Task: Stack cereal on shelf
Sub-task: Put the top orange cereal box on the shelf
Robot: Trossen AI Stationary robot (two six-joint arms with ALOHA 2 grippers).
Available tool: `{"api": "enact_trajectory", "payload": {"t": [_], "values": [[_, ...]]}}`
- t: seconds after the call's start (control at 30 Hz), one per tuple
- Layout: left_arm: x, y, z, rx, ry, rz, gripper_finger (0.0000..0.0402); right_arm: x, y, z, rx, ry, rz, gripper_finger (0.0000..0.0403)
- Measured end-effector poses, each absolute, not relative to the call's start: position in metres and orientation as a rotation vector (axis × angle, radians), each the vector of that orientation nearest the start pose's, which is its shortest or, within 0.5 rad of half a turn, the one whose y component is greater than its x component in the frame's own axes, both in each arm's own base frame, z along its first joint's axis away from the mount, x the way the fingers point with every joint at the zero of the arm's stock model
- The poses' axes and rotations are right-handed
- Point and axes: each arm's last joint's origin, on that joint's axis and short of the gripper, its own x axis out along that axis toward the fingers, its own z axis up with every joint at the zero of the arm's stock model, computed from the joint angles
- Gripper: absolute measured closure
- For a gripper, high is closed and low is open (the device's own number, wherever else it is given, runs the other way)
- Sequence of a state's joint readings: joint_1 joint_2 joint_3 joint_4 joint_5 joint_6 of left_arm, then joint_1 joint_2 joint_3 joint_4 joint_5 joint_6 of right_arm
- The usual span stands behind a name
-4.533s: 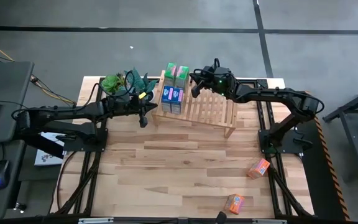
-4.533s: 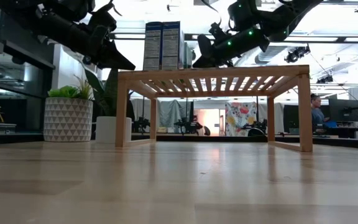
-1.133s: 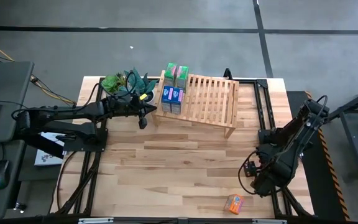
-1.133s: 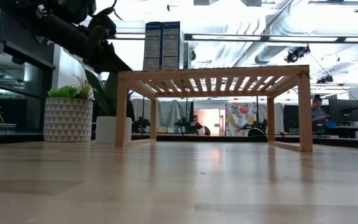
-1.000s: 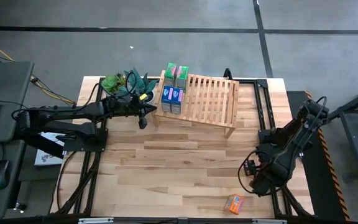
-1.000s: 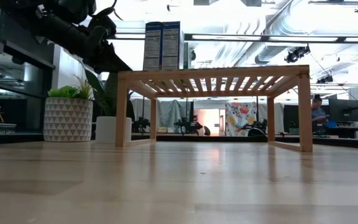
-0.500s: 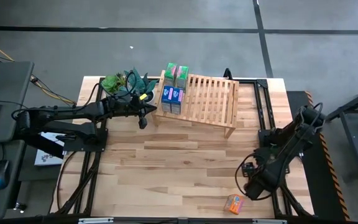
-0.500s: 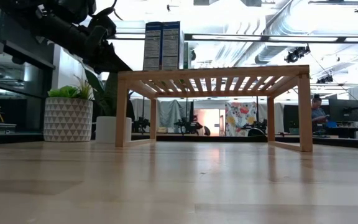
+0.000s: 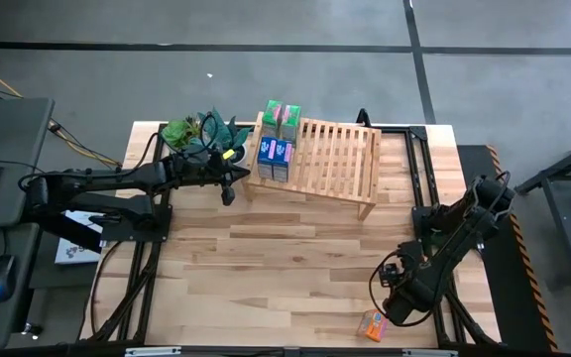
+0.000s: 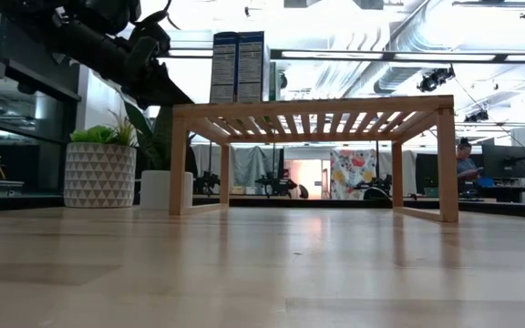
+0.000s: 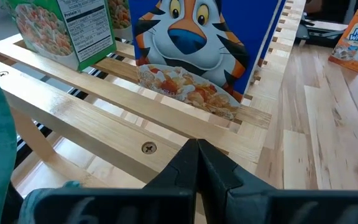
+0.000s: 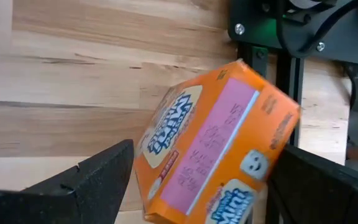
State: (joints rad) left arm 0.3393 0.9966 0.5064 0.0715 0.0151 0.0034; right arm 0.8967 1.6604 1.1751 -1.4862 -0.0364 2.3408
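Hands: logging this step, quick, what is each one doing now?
Left hand: closed, empty, beside the shelf.
Right hand: open around an orange cereal box, not yet gripping.

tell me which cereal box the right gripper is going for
The orange box lying on the table by the right arm's rail, seen between the open right gripper's fingers in the wrist view. The green and blue boxes stand on the shelf.

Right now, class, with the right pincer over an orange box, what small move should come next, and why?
Probably lower the right pincer and close it on the orange box. Its jaws stand open, one on each side of the box, which lies on the table by the right arm's rail, not yet gripped. The shelf has bare slats beside the boxes already standing there.
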Motion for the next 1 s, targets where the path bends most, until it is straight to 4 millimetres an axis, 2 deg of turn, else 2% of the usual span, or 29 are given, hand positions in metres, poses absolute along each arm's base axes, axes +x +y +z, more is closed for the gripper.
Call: {"api": "enact_trajectory", "payload": {"t": [0.33, 0.53, 1.0], "values": [[0.1976, 0.0693, 0.2234, -0.071, 0.414, 0.318, 0.0402, 0.1624, 0.1978, 0.2101, 0.717, 1.211, -1.359, 0.0045], [0.1976, 0.0693, 0.2234, -0.071, 0.414, 0.318, 0.0401, 0.161, 0.1938, 0.2123, 0.646, 1.251, -1.353, 0.0045], [0.1976, 0.0693, 0.2234, -0.071, 0.414, 0.319, 0.0401, 0.1611, 0.1943, 0.2124, 0.626, 1.289, -1.32, 0.0055]]}}
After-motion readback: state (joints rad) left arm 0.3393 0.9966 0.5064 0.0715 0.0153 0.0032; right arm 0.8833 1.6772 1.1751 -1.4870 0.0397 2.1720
